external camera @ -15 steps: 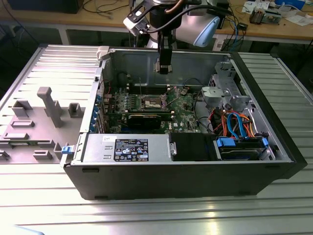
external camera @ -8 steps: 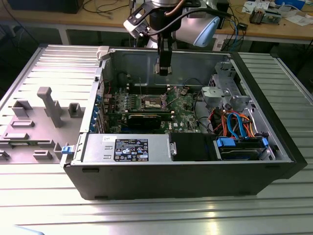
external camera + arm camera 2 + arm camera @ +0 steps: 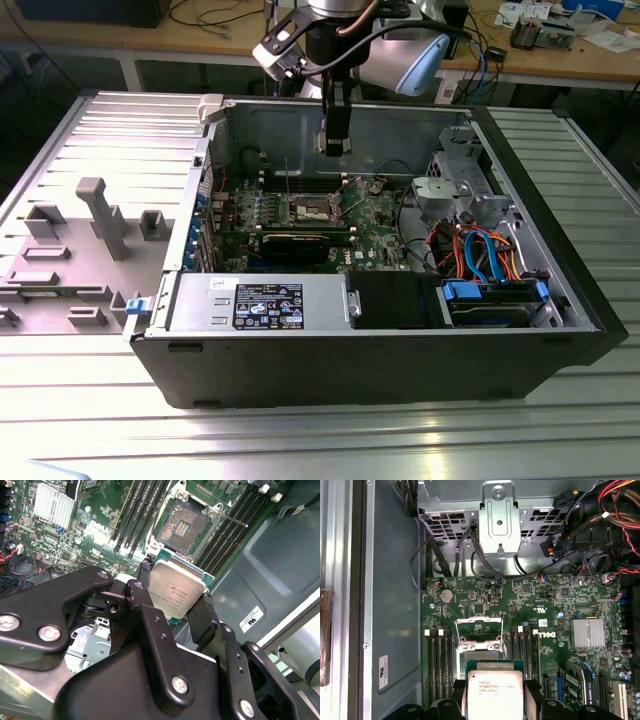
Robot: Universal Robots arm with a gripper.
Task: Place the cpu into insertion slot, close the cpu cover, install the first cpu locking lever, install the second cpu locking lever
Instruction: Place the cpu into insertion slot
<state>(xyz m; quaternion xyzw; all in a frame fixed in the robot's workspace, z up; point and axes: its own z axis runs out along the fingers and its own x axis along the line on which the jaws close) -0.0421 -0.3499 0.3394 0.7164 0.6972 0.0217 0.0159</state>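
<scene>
Step one in hand: fingers (image 3: 204, 616) clenched on the cpu (image 3: 176, 591), hovering above the insertion slot (image 3: 183, 526); cpu cover (image 3: 480, 626) stands open. Seating, I judge, needs edges squared to slot.

Insertion slot (image 3: 181, 527) uncovered; memory slots (image 3: 137, 510) flank it.

**Metal and Matt Black**

The cpu (image 3: 177, 592) has a smooth, dull silver metal top. The gripper (image 3: 176, 586) is matt black with shiny screws. The motherboard (image 3: 95, 530) is glossy green. The insertion slot (image 3: 181, 528) has a bright metal rim. The table (image 3: 300, 440) is ribbed metal.
</scene>
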